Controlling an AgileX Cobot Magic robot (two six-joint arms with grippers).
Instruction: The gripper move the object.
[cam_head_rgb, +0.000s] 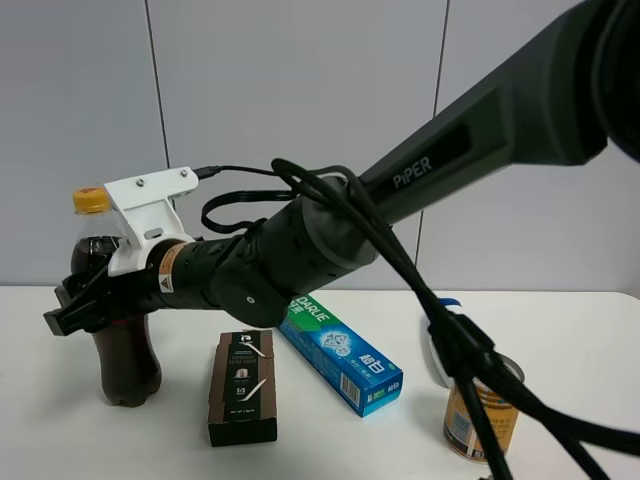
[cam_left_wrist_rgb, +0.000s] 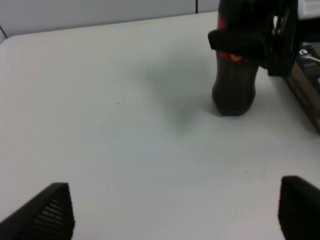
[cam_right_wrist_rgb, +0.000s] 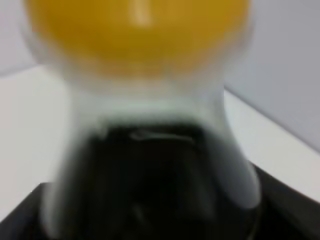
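Observation:
The cola bottle (cam_head_rgb: 125, 365), clear plastic with dark drink and a yellow-orange cap (cam_head_rgb: 90, 200), stands upright on the white table at the left. My right gripper (cam_head_rgb: 75, 310), black with a white mount, reaches across from the right, and its fingers close around the bottle's middle. The left wrist view shows the bottle (cam_left_wrist_rgb: 234, 90) with a black finger (cam_left_wrist_rgb: 235, 42) across it. The right wrist view shows the bottle's neck (cam_right_wrist_rgb: 150, 165) very close and blurred. My left gripper (cam_left_wrist_rgb: 175, 210) is open and empty over bare table, apart from the bottle.
A dark brown box (cam_head_rgb: 242, 388) lies just right of the bottle. A green-blue toothpaste box (cam_head_rgb: 340, 352) lies behind it. A gold can (cam_head_rgb: 480, 415) stands at the front right, partly behind black cables (cam_head_rgb: 450, 340). The brown box's edge (cam_left_wrist_rgb: 305, 90) shows in the left wrist view.

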